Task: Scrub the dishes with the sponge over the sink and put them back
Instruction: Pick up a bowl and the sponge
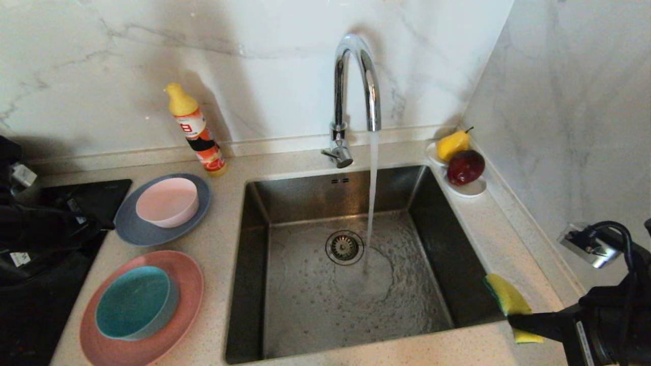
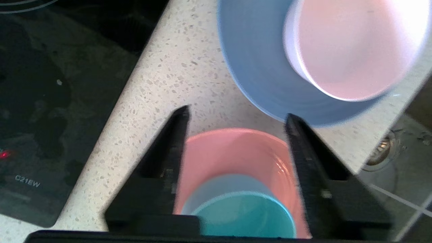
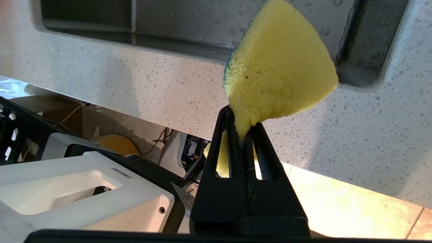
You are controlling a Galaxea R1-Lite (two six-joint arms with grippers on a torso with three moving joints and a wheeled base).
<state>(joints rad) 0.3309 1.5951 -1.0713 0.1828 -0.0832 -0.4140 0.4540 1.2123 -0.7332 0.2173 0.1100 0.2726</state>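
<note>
A pale pink bowl point(image 1: 168, 201) sits on the blue-grey plate point(image 1: 127, 229) left of the sink point(image 1: 437, 223). Nearer the front, a teal bowl point(image 1: 133, 302) rests on the salmon-pink plate point(image 1: 188, 284). In the left wrist view my left gripper point(image 2: 236, 114) is open and empty above the salmon plate point(image 2: 233, 152) and teal bowl point(image 2: 243, 216), touching neither. The blue-grey plate point(image 2: 256, 67) and pink bowl point(image 2: 351, 50) lie just beyond it. My right gripper point(image 1: 524, 320) is shut on the yellow sponge point(image 1: 508, 300) at the sink's front right corner. The sponge point(image 3: 280, 64) sticks out past the fingertips point(image 3: 233, 114).
Water runs from the chrome faucet point(image 1: 356, 76) into the basin near the drain strainer point(image 1: 344, 247). A detergent bottle point(image 1: 196, 129) stands behind the plates. A white dish point(image 1: 470, 189) with a pear and an apple sits at the back right. A black cooktop point(image 1: 91, 198) lies at the far left.
</note>
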